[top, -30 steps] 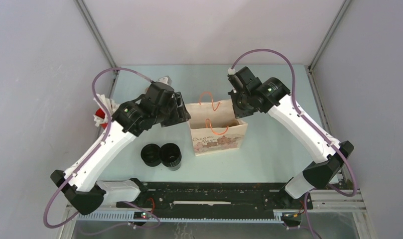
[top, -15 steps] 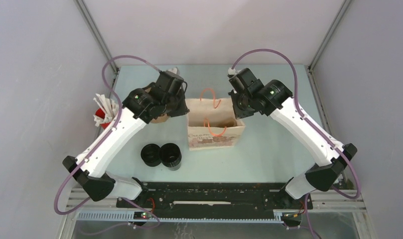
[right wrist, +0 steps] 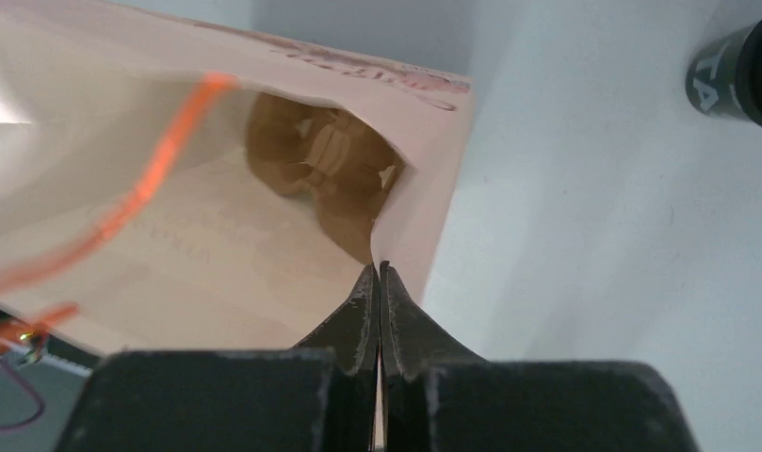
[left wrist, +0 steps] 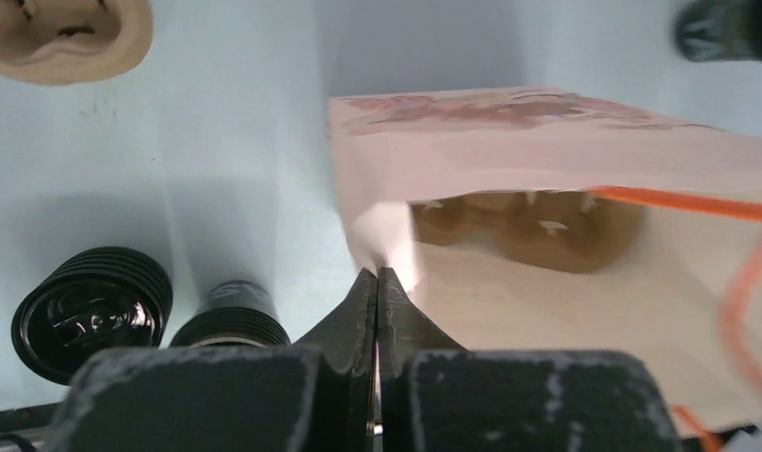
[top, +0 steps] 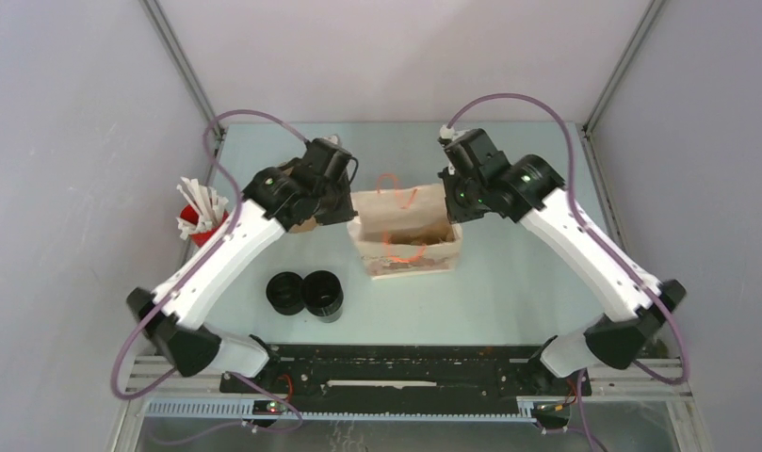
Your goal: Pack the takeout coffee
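Observation:
Two black lidded takeout coffee cups (top: 304, 293) stand side by side on the table, near and left of a paper bag (top: 407, 247); in the left wrist view they sit low left (left wrist: 89, 311). My left gripper (left wrist: 378, 273) is shut on the bag's left rim (left wrist: 381, 231). On the opposite rim (right wrist: 405, 202), my right gripper (right wrist: 378, 268) is shut too. The bag's mouth is held wide between them, and a brown pulp carrier (right wrist: 320, 160) lies inside. Another dark cup (right wrist: 739, 71) shows at the corner of the right wrist view.
A red cup with white sticks (top: 205, 215) stands at the table's left edge. A second pulp carrier (left wrist: 66, 38) lies under my left arm, left of the bag. The bag's orange handles (top: 396, 184) hang over its mouth.
My left gripper has shut on the bag's left rim and drawn back. The bag has tipped so its mouth faces up more. The right arm has shifted slightly right, still gripping.

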